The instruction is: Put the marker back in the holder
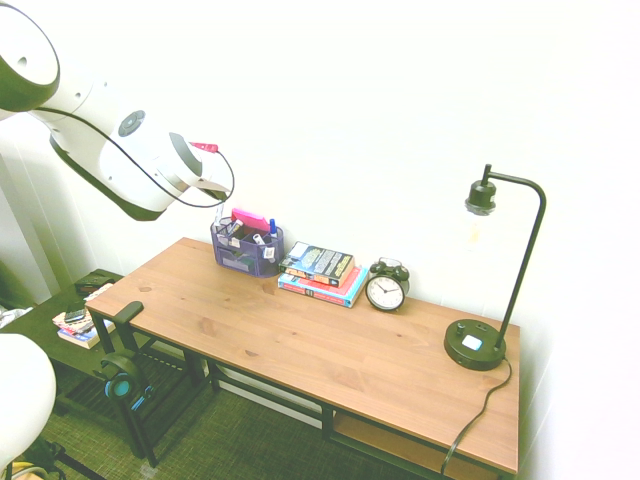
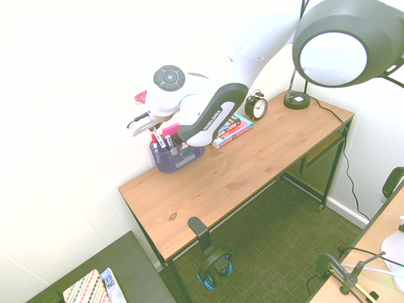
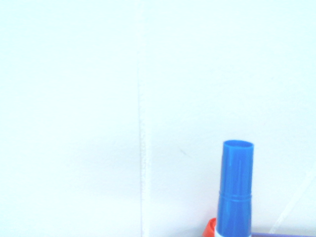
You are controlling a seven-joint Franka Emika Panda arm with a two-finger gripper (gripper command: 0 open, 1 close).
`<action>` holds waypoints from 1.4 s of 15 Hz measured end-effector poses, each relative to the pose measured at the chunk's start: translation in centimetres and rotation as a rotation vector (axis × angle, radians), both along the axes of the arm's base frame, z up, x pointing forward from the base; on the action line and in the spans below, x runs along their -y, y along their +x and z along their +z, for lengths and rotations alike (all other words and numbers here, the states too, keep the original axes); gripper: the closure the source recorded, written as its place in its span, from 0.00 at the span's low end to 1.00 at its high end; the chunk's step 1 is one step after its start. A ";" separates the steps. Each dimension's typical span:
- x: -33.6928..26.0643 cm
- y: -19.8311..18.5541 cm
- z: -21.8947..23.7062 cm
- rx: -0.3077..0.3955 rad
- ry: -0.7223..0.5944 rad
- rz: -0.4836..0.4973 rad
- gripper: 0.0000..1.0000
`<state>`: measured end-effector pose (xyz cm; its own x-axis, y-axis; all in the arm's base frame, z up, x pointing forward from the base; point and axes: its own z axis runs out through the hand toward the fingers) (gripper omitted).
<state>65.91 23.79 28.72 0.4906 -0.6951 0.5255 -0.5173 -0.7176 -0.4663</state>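
franka emika arm (image 2: 219, 117), marker (image 3: 236, 190), possibly gripped, book (image 2: 113, 287) reading "es ing"

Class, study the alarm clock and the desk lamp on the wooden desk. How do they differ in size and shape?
The alarm clock is short; the desk lamp is far taller.
The clock has a round white face; the lamp has a thin, bent stem.
Both are dark and stand on the desk.

The arm (image 2: 218, 117) reads "FRANKA EMIKA"; a book (image 2: 113, 287) at lower left shows "ES" and "ING".
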 end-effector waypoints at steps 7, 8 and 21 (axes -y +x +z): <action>-0.8 0.6 -2.2 -0.015 -0.019 0.002 0.00; -0.8 0.6 -2.2 -0.018 -0.020 -0.002 0.00; -0.5 1.3 -1.1 -0.001 -0.002 -0.015 0.00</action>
